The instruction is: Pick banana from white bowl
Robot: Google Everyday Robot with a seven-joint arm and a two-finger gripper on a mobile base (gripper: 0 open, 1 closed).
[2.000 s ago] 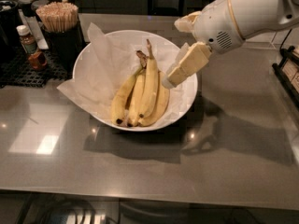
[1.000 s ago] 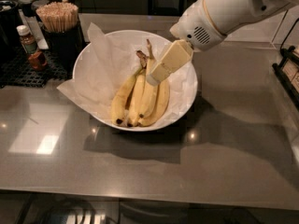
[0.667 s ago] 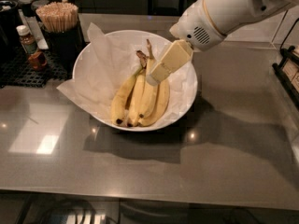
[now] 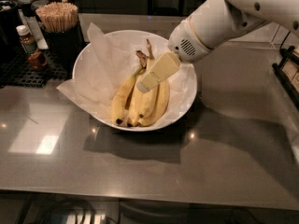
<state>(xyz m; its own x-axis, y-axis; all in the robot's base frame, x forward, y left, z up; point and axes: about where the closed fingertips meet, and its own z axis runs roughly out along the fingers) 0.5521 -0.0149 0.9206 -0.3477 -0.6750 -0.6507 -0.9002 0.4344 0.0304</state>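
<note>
Cream tool (image 4: 144, 85) over banana (image 4: 122, 101), inside white bowl (image 4: 183, 107) rim | stirrer cup (image 4: 63, 37) near rim

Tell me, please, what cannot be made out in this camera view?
- Camera view: the gripper hangs over the bananas in the white bowl; whether it touches them is hidden by its own body.
- Number of bananas: unclear, the gripper covers their upper parts.
- Label on the bottle, left: too small to read.
- The arm: cut off by the top edge.

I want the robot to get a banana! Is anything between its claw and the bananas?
No, nothing visible. The claw hangs right over the bananas in the white bowl, by their stems. The paper lies under them, not in the way.
</note>
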